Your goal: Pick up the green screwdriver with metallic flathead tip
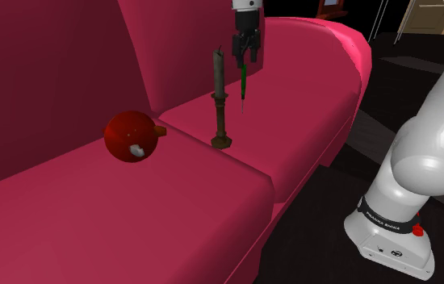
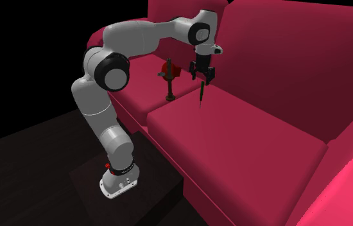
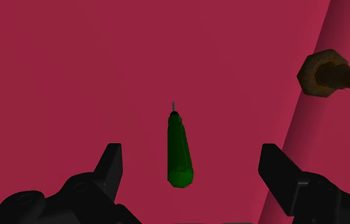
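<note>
The green screwdriver (image 1: 245,83) (image 2: 202,92) (image 3: 179,153) hangs upright, handle up and thin metal tip pointing down at the pink sofa seat (image 2: 233,135). My black gripper (image 1: 245,58) (image 2: 204,76) (image 3: 191,153) sits directly above it. In the wrist view the two fingers (image 3: 110,167) stand wide apart on either side of the handle, and neither touches it. I cannot tell whether the tip rests on the cushion.
A dark candlestick (image 1: 221,101) (image 2: 168,80) (image 3: 323,73) stands on the seat close beside the screwdriver. A red round object (image 1: 133,135) (image 2: 174,69) lies further along the sofa. The sofa back (image 1: 59,73) rises behind, and dark floor lies below the seat's front.
</note>
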{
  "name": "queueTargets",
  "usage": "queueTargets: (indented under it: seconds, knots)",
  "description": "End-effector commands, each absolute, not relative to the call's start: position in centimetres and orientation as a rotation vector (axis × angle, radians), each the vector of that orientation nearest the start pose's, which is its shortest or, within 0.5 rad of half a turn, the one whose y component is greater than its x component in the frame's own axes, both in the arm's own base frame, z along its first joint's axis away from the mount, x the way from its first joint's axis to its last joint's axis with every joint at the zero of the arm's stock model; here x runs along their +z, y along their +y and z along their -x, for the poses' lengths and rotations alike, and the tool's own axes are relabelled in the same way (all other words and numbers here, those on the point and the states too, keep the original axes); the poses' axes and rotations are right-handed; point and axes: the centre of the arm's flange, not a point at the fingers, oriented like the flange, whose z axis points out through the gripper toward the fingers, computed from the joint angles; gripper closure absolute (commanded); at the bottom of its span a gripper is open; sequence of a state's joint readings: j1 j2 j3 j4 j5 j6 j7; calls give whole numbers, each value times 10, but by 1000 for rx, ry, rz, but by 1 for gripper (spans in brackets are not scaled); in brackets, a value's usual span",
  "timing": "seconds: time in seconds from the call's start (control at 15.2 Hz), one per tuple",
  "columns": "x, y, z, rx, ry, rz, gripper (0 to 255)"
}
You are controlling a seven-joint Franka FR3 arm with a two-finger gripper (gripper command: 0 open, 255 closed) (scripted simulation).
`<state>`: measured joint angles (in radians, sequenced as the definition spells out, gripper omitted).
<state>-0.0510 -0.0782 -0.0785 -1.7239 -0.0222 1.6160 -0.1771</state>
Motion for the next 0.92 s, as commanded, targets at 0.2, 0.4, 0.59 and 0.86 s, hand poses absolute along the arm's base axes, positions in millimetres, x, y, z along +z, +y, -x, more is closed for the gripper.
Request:
queueTargets:
  seconds: [0.2, 0.4, 0.59, 0.86]
  knots:
    - [588, -80, -542, 25, -64, 3140, 0]
    - [572, -80, -542, 25, -64, 3140, 0]
    - [564, -80, -542, 25, -64, 3140, 0]
    - [564, -80, -543, 25, -64, 3140, 255]
